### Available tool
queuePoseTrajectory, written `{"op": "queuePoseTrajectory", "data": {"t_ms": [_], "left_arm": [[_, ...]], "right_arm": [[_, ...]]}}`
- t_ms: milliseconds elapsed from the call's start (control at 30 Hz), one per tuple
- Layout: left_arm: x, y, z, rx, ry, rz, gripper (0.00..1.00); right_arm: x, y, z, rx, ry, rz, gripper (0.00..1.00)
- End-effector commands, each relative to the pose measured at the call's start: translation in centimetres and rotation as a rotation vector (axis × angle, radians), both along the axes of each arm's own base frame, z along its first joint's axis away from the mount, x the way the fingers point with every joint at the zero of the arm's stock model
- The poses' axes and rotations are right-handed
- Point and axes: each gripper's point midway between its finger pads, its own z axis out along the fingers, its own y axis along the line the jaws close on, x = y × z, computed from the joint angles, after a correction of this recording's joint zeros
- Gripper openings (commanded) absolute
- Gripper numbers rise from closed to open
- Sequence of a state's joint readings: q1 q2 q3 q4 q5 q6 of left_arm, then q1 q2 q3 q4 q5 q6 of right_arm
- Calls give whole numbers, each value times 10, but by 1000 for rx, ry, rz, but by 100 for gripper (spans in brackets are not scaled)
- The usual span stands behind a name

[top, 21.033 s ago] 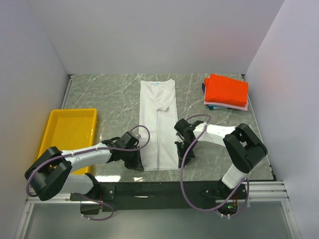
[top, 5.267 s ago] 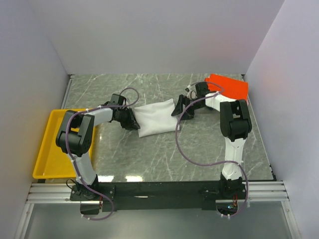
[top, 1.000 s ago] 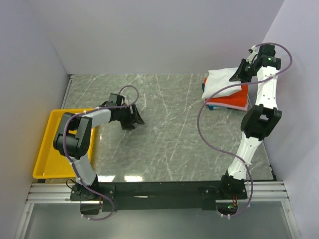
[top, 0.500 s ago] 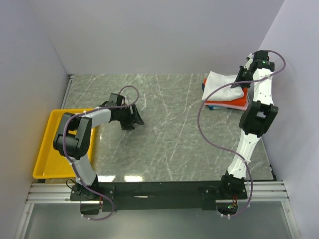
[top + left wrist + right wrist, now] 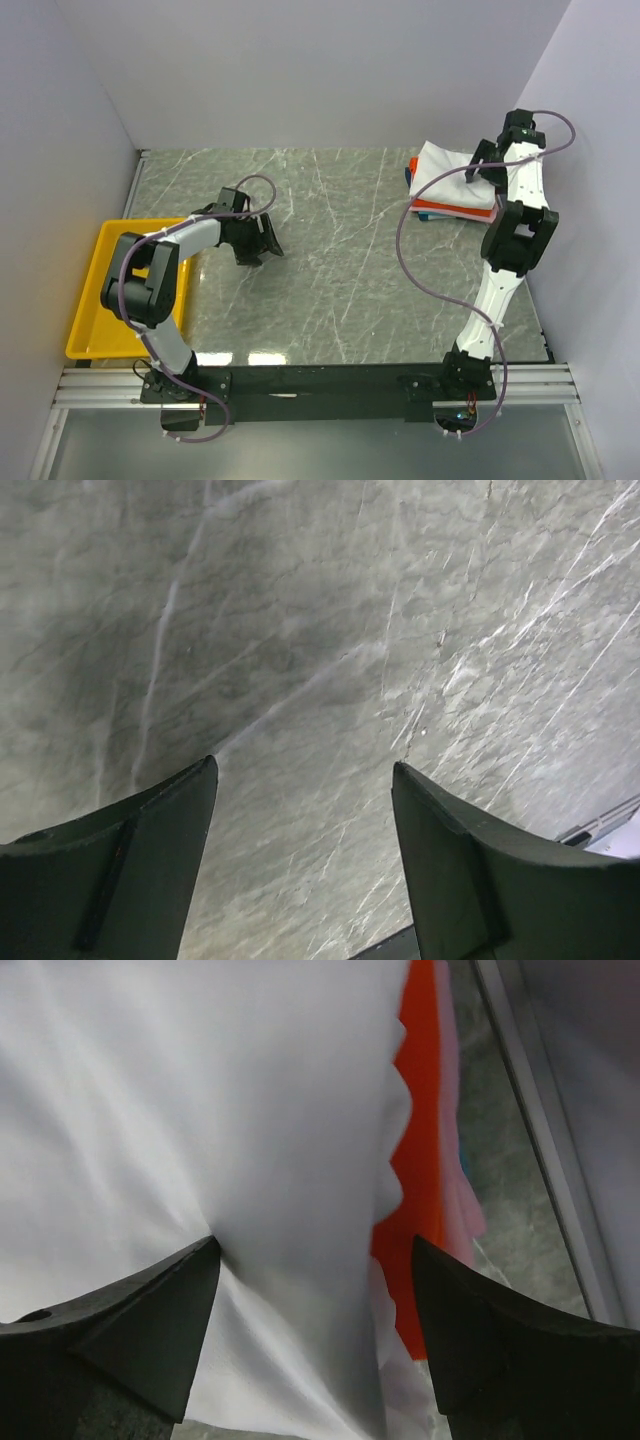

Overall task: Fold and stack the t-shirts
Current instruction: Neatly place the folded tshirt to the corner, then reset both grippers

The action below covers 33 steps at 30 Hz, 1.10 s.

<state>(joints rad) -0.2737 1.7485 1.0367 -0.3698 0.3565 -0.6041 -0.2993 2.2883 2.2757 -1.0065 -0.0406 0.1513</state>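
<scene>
White shirt (image 5: 452, 170), folded, lies atop the stack at the counter's (image 5: 340, 270) far right corner, covering most of the orange-red shirt (image 5: 415, 1160) and the pink one (image 5: 458, 1210). The right hand (image 5: 487, 165) hovers over its right edge, jaws wide, gripping nothing. The left hand (image 5: 258, 240), also wide, is well apart. The shirt's long axis runs roughly left-right. Its collar end is hidden.
</scene>
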Motion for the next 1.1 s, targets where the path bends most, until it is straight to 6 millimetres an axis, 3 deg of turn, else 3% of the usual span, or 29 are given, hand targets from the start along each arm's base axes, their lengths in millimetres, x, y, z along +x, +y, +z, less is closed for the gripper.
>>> {"op": "queuePoseTrajectory", "data": {"t_ms": [0, 100, 167, 200, 267, 300, 367, 400, 533, 567, 633, 667, 700, 733, 767, 800, 833, 867, 933, 967, 1033, 1067], "left_arm": [[9, 3, 27, 26, -87, -2, 77], [13, 4, 38, 22, -116, 13, 77], [15, 5, 49, 19, -147, 33, 77], [17, 5, 53, 18, -159, 40, 77], [20, 7, 68, 12, -201, 62, 77], [22, 7, 73, 10, -215, 68, 77], [25, 8, 85, 2, -250, 83, 78], [27, 7, 90, -2, -262, 86, 78], [31, 10, 111, -10, -331, 111, 78], [32, 12, 117, -10, -361, 122, 78], [32, 14, 124, -14, -387, 136, 78], [33, 15, 134, -24, -422, 145, 78], [31, 18, 133, -15, -428, 159, 78], [30, 20, 142, -21, -456, 170, 78], [29, 22, 142, -22, -465, 186, 78], [28, 24, 144, -20, -478, 198, 78], [28, 27, 151, -20, -503, 215, 78], [26, 28, 153, -24, -516, 221, 78], [22, 29, 158, -38, -548, 225, 78], [21, 29, 160, -42, -559, 223, 78], [17, 30, 160, -49, -576, 222, 78], [13, 29, 155, -49, -573, 210, 78]], "right_arm": [[-14, -20, 35, -95, -52, -126, 83], [-25, -19, 68, -116, -138, -181, 85], [-35, -20, 73, -122, -153, -236, 86], [-39, -18, 92, -124, -202, -247, 86], [-45, -12, 97, -101, -222, -260, 86], [-47, -8, 116, -98, -276, -258, 86], [-53, 0, 120, -75, -297, -253, 87], [-53, 10, 136, -59, -349, -226, 87], [-62, 48, 151, -24, -411, -136, 88], [-67, 58, 140, -20, -391, -108, 88], [-73, 90, 151, -8, -441, -29, 88], [-80, 104, 136, 2, -415, 4, 88], [-84, 116, 147, 5, -467, 34, 88], [-87, 143, 146, 19, -478, 95, 88], [-95, 154, 127, 32, -450, 111, 88], [-100, 170, 136, 45, -500, 138, 88], [-106, 198, 131, 71, -505, 203, 88], [-117, 209, 110, 90, -472, 217, 88], [-128, 233, 108, 120, -508, 264, 88], [-140, 250, 89, 147, -472, 288, 88], [-150, 264, 85, 171, -495, 308, 88], [-162, 275, 64, 176, -459, 325, 88]]}}
